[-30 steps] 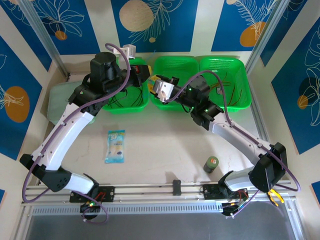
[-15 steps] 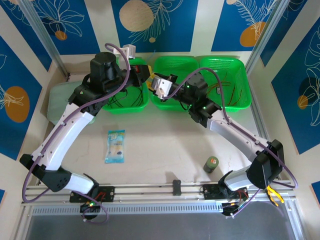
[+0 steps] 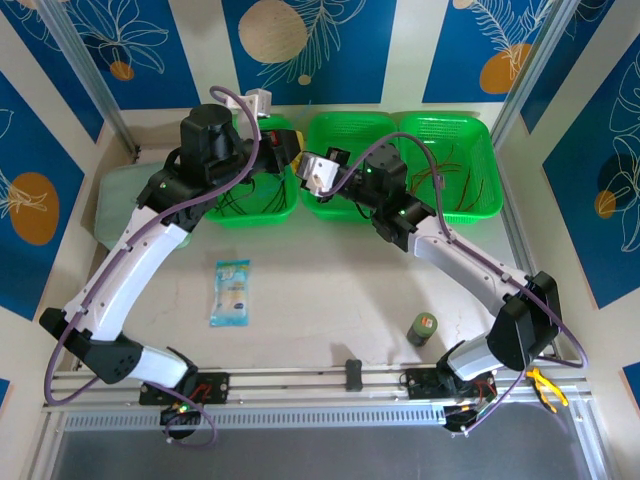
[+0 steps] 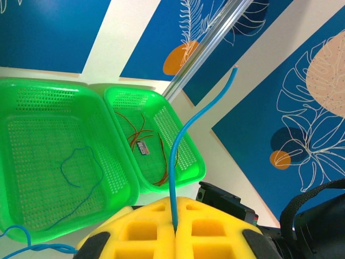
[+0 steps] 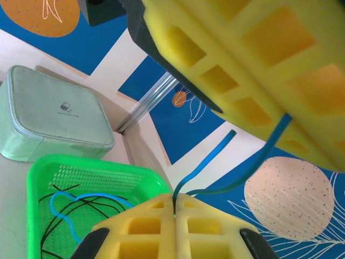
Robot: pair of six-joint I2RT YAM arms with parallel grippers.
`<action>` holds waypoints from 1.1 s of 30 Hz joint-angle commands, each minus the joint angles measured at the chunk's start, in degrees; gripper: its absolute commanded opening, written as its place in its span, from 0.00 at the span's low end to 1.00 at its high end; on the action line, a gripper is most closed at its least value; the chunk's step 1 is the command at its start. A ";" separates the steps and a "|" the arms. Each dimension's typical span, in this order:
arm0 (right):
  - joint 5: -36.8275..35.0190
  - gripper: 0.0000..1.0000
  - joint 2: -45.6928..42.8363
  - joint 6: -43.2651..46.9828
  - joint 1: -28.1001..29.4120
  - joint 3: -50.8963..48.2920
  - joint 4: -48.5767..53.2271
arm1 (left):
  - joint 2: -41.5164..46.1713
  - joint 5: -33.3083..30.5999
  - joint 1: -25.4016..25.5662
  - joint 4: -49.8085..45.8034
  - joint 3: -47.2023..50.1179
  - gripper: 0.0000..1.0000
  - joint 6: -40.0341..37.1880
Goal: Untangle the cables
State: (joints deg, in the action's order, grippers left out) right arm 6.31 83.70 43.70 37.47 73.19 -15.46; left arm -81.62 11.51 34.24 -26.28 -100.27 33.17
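A blue cable (image 4: 173, 162) is pinched in my shut left gripper (image 4: 175, 224), its free end curving up. The same blue cable (image 5: 253, 162) runs across to my right gripper (image 5: 175, 210), which is shut on it just below the left gripper's yellow fingers (image 5: 242, 54). From above, both grippers (image 3: 285, 150) (image 3: 322, 172) meet over the gap between the left basket (image 3: 285, 208) and the middle basket (image 3: 350, 125). Black and blue cables (image 5: 81, 202) lie tangled in the left basket. A thin blue cable (image 4: 81, 172) lies in the middle basket, and red and orange-brown cables (image 4: 143, 132) in the right basket (image 3: 480, 130).
A grey-green pouch (image 3: 108, 200) lies left of the baskets. On the table nearer the arm bases are a snack packet (image 3: 231, 291) and a small can (image 3: 423, 327). Yellow-handled pliers (image 3: 545, 385) rest at the near right corner.
My right arm has swung left toward the left gripper, and its jaws have closed on the blue cable. The left arm has stayed put.
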 commanded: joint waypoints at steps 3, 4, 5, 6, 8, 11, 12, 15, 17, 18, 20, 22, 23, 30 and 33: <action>-0.33 0.00 -3.27 0.30 0.28 -1.24 -0.62 | 0.18 -0.33 -1.18 -0.34 -1.45 0.00 -0.62; -0.25 0.00 -4.08 0.28 0.32 -2.21 -0.66 | 0.23 -0.43 -1.60 -0.66 -1.63 0.00 -0.97; -0.19 0.00 -5.22 -0.12 0.19 -3.43 -0.93 | 0.24 -0.60 -2.39 -0.81 -1.77 0.00 -1.45; -0.24 0.00 -6.45 -0.81 0.06 -4.76 -1.25 | 0.31 -0.82 -3.34 -0.91 -1.73 0.00 -2.04; -0.45 0.00 -9.20 -1.89 -0.25 -7.29 -1.81 | 0.50 -1.05 -5.89 -0.93 -1.13 0.00 -3.03; -0.98 0.00 -13.95 -3.38 -0.68 -10.49 -1.95 | 0.92 0.00 -11.40 0.09 1.34 0.00 -3.09; -1.32 0.00 -15.62 -3.96 -0.93 -11.51 -1.70 | 1.07 0.71 -13.19 0.78 2.50 0.00 -2.73; -2.54 0.00 -20.58 -6.34 -2.77 -13.76 -0.06 | 1.63 1.76 -17.51 1.68 5.07 0.00 -2.67; -3.35 0.00 -23.58 -8.50 -5.33 -15.50 0.47 | 2.31 1.85 -20.01 1.92 6.64 0.00 -2.89; -3.66 0.00 -25.00 -10.16 -7.18 -16.63 0.29 | 2.88 2.02 -21.16 2.39 7.77 0.00 -2.73; -4.13 0.00 -27.48 -13.77 -11.12 -18.57 -0.56 | 4.01 2.54 -23.25 3.77 10.04 0.00 -2.08; -5.36 0.00 -29.20 -17.44 -14.79 -20.06 -1.65 | 4.91 2.73 -24.78 4.48 11.66 0.00 -1.54; -5.92 0.00 -29.99 -19.33 -16.70 -20.51 -1.93 | 5.34 2.88 -25.39 4.57 12.36 0.00 -1.24; -11.12 0.00 -32.35 -26.65 -26.88 -20.99 -0.98 | 7.10 3.44 -28.20 3.54 13.87 0.00 -1.39; -15.28 0.00 -32.39 -30.57 -30.50 -20.54 0.21 | 7.87 2.93 -28.44 2.55 13.27 0.00 -1.51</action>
State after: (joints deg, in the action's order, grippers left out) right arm -2.92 52.40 19.09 9.30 52.51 -15.75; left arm -75.50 13.65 6.50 -24.47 -86.87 31.64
